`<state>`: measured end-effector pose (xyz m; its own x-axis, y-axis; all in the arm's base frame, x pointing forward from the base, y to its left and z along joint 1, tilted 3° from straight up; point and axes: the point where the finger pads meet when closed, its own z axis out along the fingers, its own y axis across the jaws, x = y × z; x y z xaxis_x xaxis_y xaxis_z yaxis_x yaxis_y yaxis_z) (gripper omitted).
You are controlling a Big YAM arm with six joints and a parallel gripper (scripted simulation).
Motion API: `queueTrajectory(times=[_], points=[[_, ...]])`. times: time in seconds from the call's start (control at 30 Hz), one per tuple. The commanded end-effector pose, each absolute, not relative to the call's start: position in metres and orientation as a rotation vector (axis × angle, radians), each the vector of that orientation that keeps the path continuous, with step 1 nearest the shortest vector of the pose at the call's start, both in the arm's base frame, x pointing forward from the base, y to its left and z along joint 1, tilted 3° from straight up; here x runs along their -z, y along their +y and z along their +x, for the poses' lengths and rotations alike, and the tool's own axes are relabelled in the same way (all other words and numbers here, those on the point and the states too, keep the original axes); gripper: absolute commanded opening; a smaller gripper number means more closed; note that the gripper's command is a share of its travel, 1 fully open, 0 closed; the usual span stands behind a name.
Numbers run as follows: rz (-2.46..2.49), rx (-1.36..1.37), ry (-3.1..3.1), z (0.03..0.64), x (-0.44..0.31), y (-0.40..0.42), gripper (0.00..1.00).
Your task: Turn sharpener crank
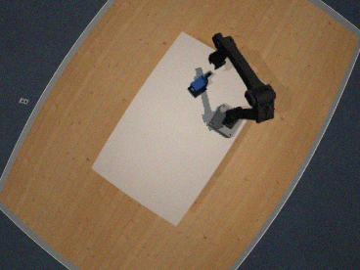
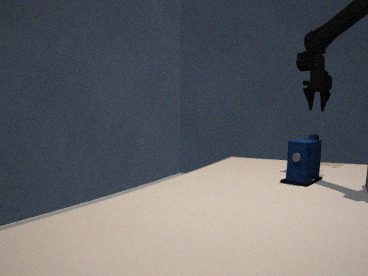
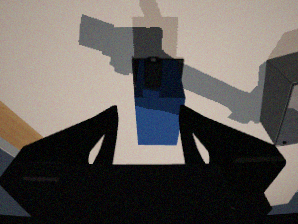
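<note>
A white table is standing on a wooden floor, and the blue sharpener [image 2: 303, 161] is standing upright on that table, near the table's far edge and close to the arm's grey base [image 1: 221, 128], which is sitting at the table's side edge. The black arm [image 1: 245, 68] is reaching out from that base and is holding the gripper [image 2: 317, 104] well above the sharpener, pointing down, with its fingers standing partly apart and gripping nothing. A small dark part on the sharpener's top is probably the crank [image 2: 313, 136], though it is showing too small to be sure.
</note>
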<state>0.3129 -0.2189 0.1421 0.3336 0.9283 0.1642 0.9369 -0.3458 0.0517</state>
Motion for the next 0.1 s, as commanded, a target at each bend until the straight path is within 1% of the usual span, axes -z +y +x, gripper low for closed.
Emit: queueTrajectory(times=[0.0, 0.07], points=[[-2.525, 0.262, -1.775, 0.3179, -0.1494, -0.2234, 0.51], [-2.525, 0.262, -1.775, 0.3179, -0.1494, -0.2234, 0.51]])
